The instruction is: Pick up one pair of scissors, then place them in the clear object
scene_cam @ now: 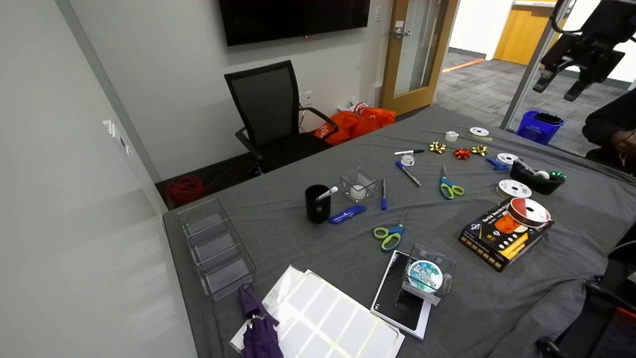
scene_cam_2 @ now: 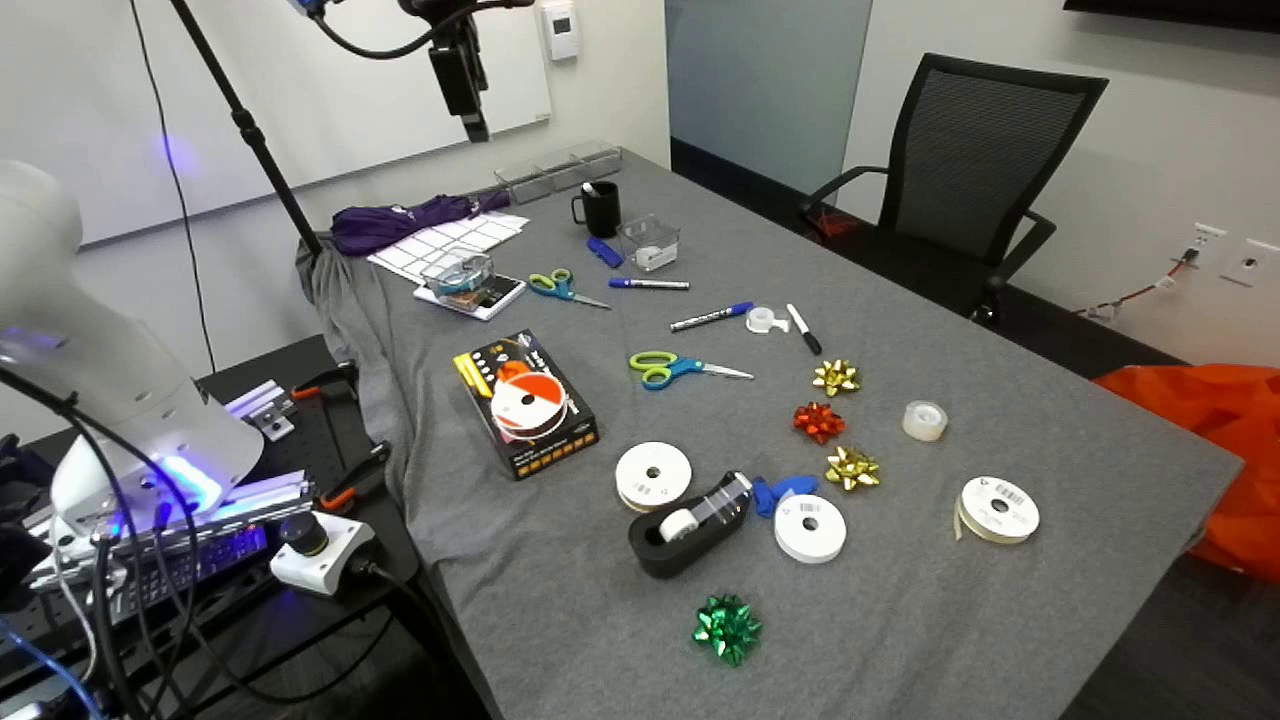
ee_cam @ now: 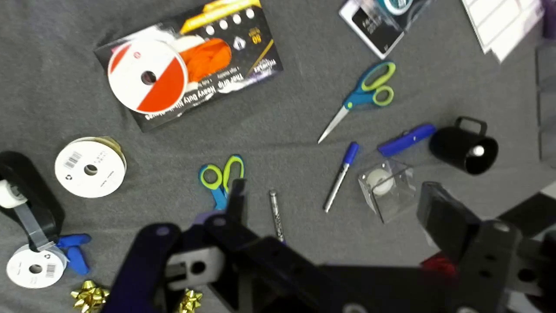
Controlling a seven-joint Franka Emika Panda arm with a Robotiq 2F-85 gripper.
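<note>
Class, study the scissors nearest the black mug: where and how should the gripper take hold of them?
Probably across the blue neck, between the pivot and green finger loops, with the gripper coming from directly above: the scissors lie flat on the grey cloth, and this solid neck is narrower than the paired loops.

Wrist view: organiser box [ee_cam: 546,121] cut by right edge | lower scissors [ee_cam: 219,195]: blades apparently behind tool [ee_cam: 334,191] | red patch [ee_cam: 439,264] unidentifiable

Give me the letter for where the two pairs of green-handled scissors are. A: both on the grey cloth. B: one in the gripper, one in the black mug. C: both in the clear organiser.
A: the scissors nearer the black mug and the scissors farther from it both lie on the grey cloth, and the open gripper holds nothing.
</note>
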